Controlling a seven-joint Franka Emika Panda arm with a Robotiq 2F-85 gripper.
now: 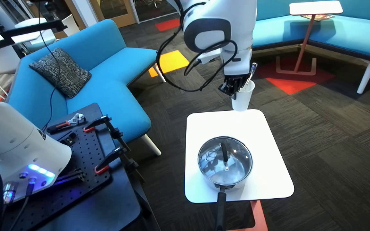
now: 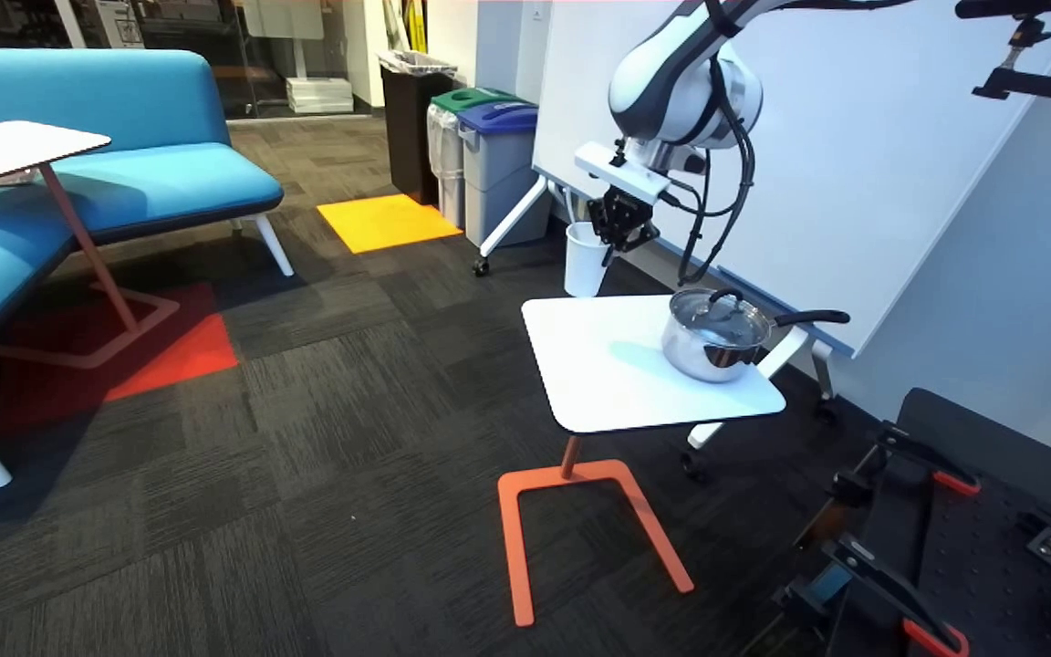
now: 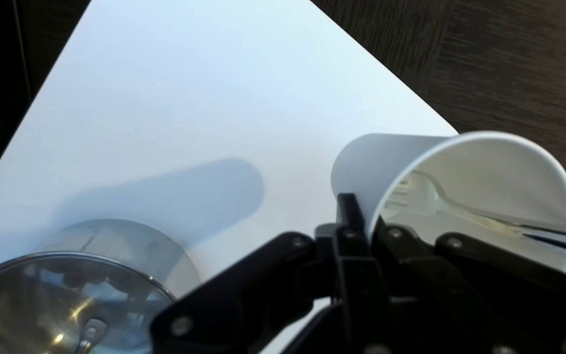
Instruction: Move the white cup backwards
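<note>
While pincer [image 3: 366, 219] grips white cup [image 1: 243, 99] near tabletop [image 1: 217, 125] edge — open room lies between cup and pot [image 1: 236, 160].

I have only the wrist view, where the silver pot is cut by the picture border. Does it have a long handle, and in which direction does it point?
Observer: Yes. In both exterior views, the pot has a long dark handle pointing away from the white cup.
Operator: I see the claw holding this cup, but a shiny stick in it leaves my picture. Where does it end?
Observer: In an exterior view, its tip shows above the cup.
Operator: And in the background, is there some large object?
Observer: In an exterior view, a large whiteboard stands behind the arm.
</note>
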